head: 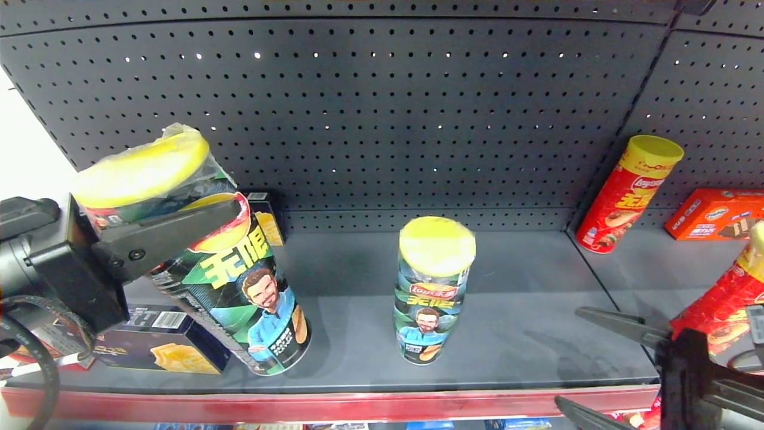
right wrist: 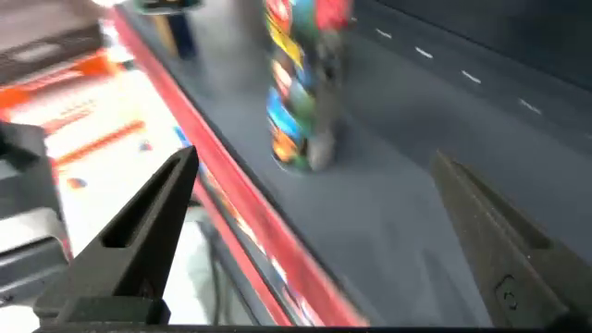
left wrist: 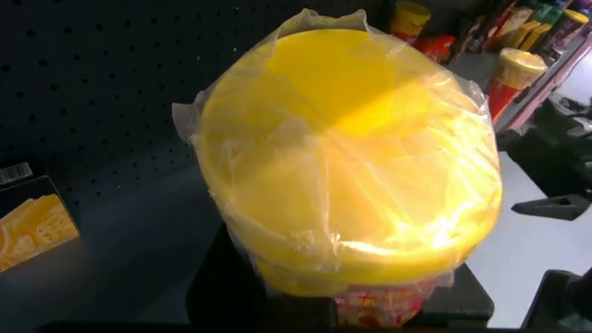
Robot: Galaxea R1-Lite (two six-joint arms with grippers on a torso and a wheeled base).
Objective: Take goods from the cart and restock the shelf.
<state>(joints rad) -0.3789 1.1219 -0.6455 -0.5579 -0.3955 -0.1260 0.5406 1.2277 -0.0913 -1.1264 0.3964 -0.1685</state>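
The green-and-black cylindrical chip can [head: 239,280] with a film-wrapped yellow lid is clamped, tilted, in the left end effector [head: 197,224], its base down at the grey metal shelf [head: 525,334]. A matching can [head: 434,292] stands upright between both end effectors. The right end effector [head: 567,355] hangs spread wide beside the shelf's red front edge [head: 334,406].

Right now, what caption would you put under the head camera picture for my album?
Left gripper holds a green chip can tilted on the shelf, beside a second can standing upright.
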